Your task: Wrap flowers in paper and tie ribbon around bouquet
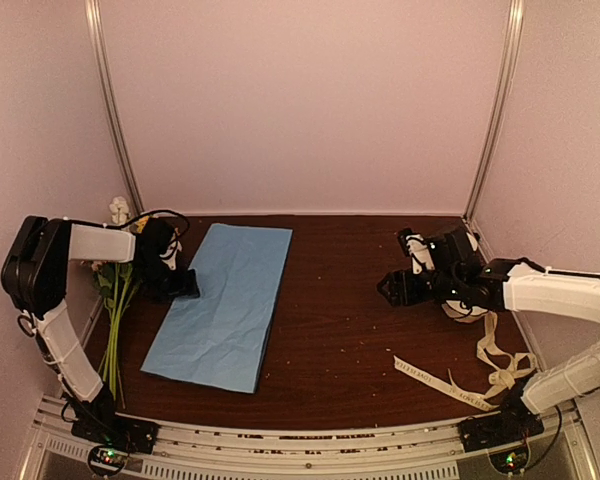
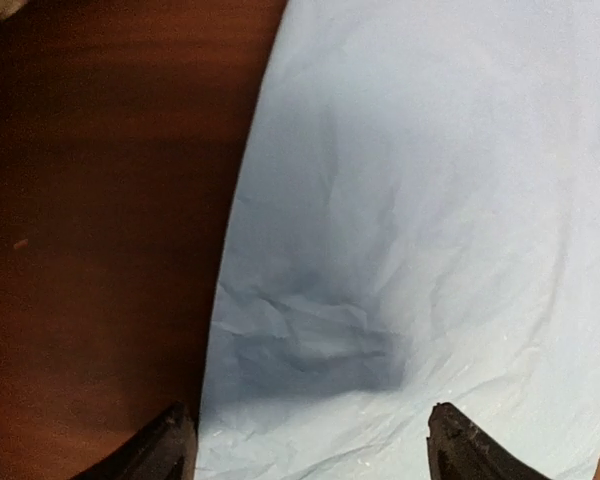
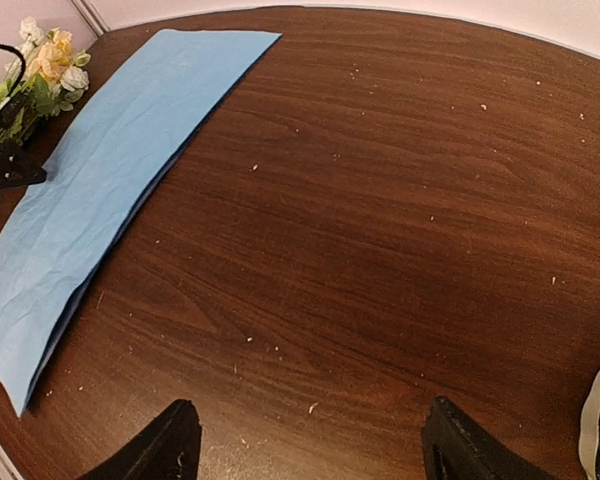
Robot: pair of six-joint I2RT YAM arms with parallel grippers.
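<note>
Top view: dimmish, even, diffuse light with a pinkish cast on the walls. Slightly soft overall, no motion blur. The dark surface has no hard glare and shadows are faint.

Left wrist view: close and soft-focus. There is a blurry grey shadow patch on the paper just above the left claw, whose tips are dark and underexposed. Upper paper is bright, near washed out.

Right wrist view: strong fisheye bowing at the edges, mild sheen across the wood mid-frame. Flowers in the corner are soft, pale blooms blown. Right claw tips are black, no detail.
</note>
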